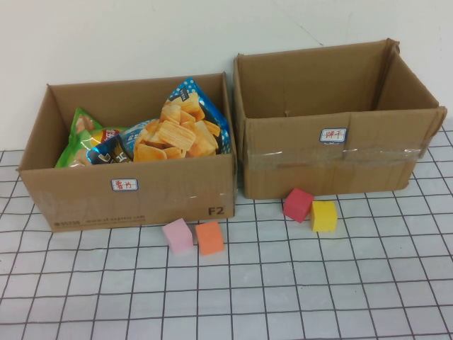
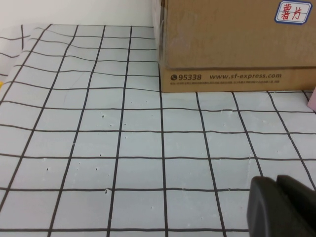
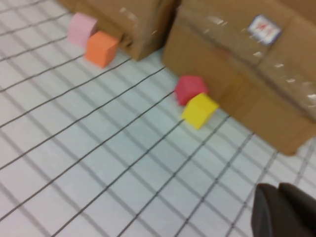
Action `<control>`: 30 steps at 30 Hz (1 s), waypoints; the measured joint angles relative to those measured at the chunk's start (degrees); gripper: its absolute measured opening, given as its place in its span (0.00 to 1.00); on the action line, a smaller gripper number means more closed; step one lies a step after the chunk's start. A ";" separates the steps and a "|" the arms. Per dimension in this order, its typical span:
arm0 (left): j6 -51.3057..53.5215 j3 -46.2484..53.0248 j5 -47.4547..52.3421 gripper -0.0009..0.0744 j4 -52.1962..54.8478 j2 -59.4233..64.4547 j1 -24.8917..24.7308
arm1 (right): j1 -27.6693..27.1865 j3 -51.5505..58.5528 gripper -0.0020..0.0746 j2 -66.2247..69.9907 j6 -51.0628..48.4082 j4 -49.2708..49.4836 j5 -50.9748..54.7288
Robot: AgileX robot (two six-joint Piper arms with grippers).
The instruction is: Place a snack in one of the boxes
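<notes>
Two open cardboard boxes stand at the back of the gridded table. The left box [image 1: 78, 202] holds snack bags: a blue chip bag [image 1: 180, 131], a green bag [image 1: 81, 134] and a dark one between them. The right box [image 1: 283, 159] looks empty inside. Neither arm shows in the high view. My left gripper [image 2: 281, 205] is shut and empty, low over the table before the left box's front wall [image 2: 232, 44]. My right gripper [image 3: 286, 212] is shut and empty, over the table in front of the right box [image 3: 256, 74].
Four foam cubes lie in front of the boxes: pink [image 1: 178, 235] and orange [image 1: 209, 238] by the left box, red [image 1: 298, 204] and yellow [image 1: 324, 216] by the right box. They also show in the right wrist view, such as the yellow cube [image 3: 198, 110].
</notes>
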 joint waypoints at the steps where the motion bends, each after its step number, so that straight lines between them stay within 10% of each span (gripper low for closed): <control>1: 0.00 0.00 0.00 0.01 0.00 0.00 0.00 | -0.61 0.43 0.03 -1.22 0.00 0.00 0.00; 16: 0.00 0.00 0.00 0.01 0.00 0.00 0.00 | -19.23 17.32 0.03 -18.47 0.89 3.94 -17.59; 30: 0.00 0.00 0.00 0.01 0.12 0.00 0.00 | -19.50 23.91 0.03 -18.68 4.12 3.01 -24.32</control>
